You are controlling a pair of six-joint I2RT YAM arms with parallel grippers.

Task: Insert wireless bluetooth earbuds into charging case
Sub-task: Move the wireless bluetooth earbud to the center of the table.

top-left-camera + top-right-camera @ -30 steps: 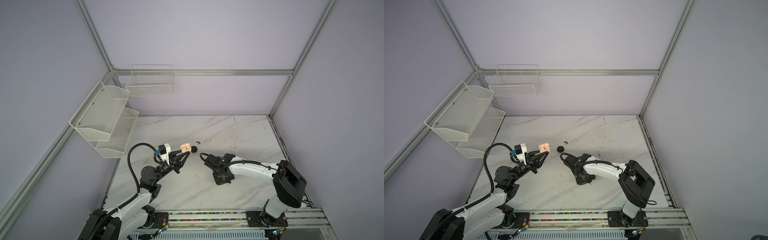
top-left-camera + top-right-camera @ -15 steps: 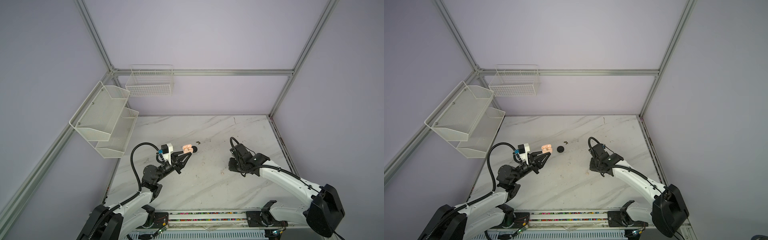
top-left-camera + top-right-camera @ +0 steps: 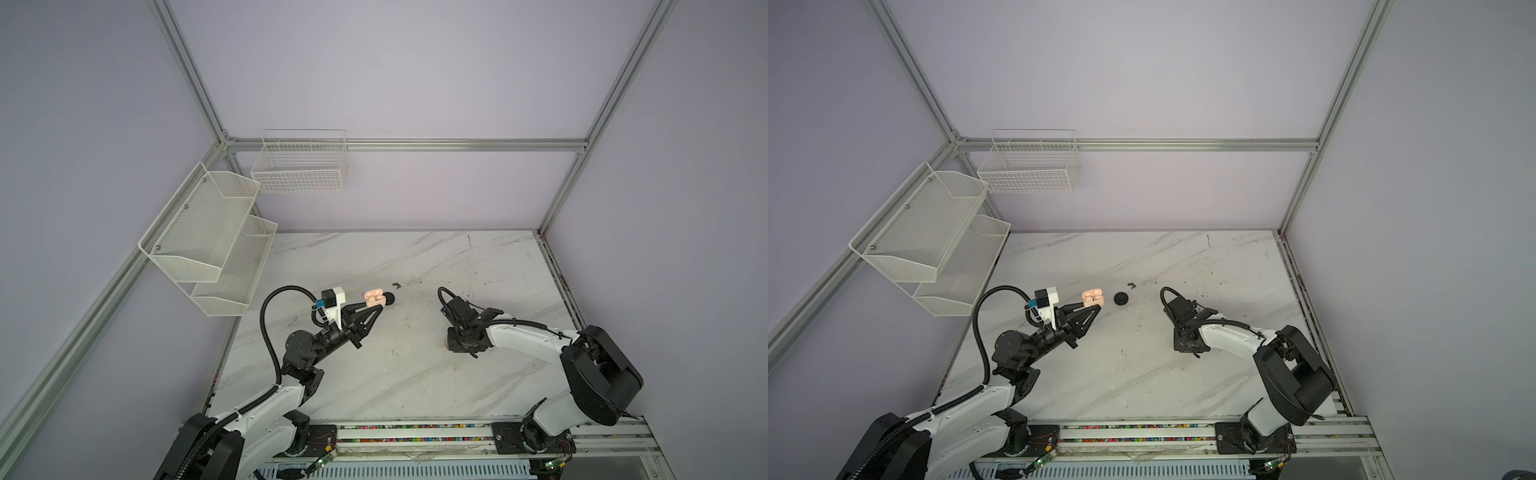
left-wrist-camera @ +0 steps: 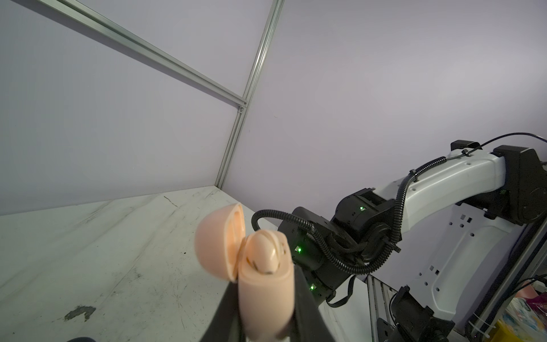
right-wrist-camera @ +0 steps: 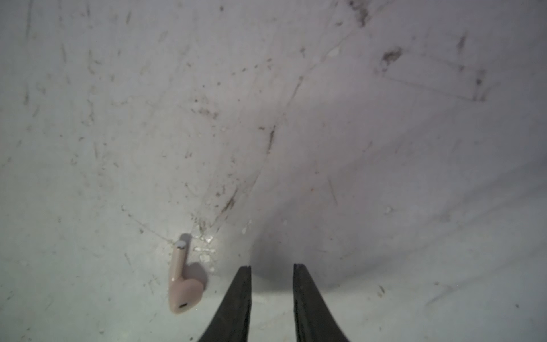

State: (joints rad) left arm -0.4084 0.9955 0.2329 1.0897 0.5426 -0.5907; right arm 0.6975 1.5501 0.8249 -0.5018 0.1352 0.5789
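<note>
My left gripper (image 4: 265, 296) is shut on a pinkish-cream charging case (image 4: 266, 284), held above the table left of centre in both top views (image 3: 374, 296) (image 3: 1092, 296). Its lid (image 4: 217, 242) stands open and one cream earbud (image 4: 266, 251) sits in it. A second pinkish-cream earbud (image 5: 182, 284) lies flat on the marble, just beside one fingertip of my right gripper (image 5: 272, 266). That gripper points down at the table right of centre (image 3: 459, 348) (image 3: 1187, 345), narrowly open, with nothing between its fingers.
A round black case (image 3: 390, 297) (image 3: 1121, 298) lies shut on the table just beyond the held case. A small dark scrap (image 3: 396, 285) lies behind it. White mesh shelves (image 3: 208, 241) and a wire basket (image 3: 299, 166) hang on the left and back walls.
My right arm lifted and swung out to the right, then came back down beside the loose earbud. My left gripper has kept the case almost in place.
</note>
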